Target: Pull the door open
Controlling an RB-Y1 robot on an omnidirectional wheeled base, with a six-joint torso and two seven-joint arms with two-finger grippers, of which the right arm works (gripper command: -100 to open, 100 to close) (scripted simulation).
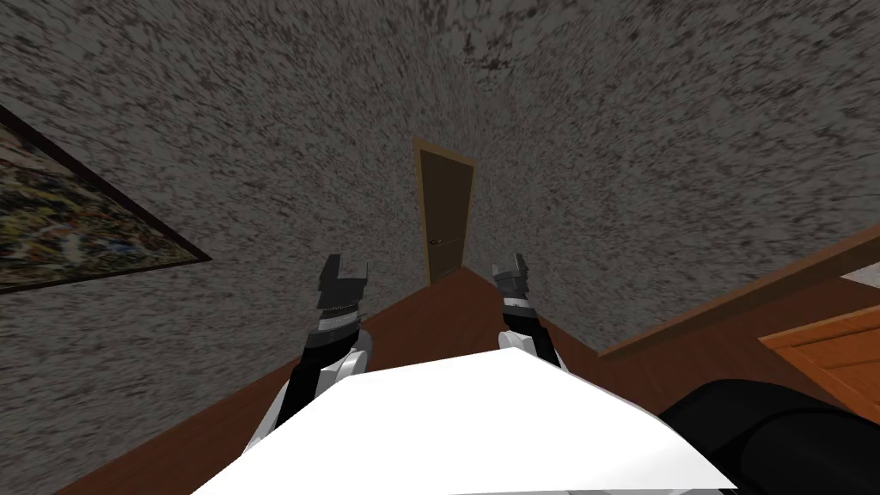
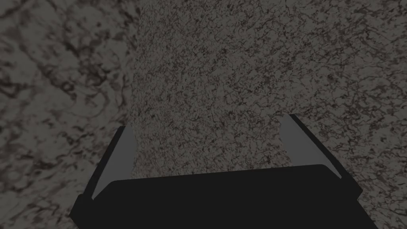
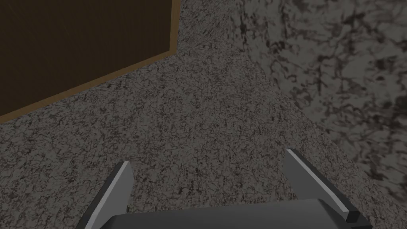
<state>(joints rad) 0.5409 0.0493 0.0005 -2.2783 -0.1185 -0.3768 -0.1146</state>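
A narrow corridor with speckled grey walls and a reddish-brown wooden floor runs ahead of the robot. Nearest, both forearms reach forward side by side and point down the corridor, well apart from each other. The left pincer hangs over the left side of the floor strip; in its wrist view the two blade fingers stand wide apart with nothing between them, facing bare speckled wall. The right pincer is held at about the same reach on the right side, its fingers likewise spread and holding nothing.

On the left wall hangs a dark-framed picture, cut off by the edge of the head view; its mottled yellow, green and blue pattern is too blurred to make out. To the right, a wooden rail slants across the wall, and an orange-brown panelled piece of furniture is cropped at the edge.

Farthest away, at the end of the corridor, stands the dark brown door in a lighter wooden frame. It is shut, well beyond both pincers. A small handle shows on it at mid-height, too small to tell its shape. The right wrist view catches a corner of a dark panel with the same pale edging.
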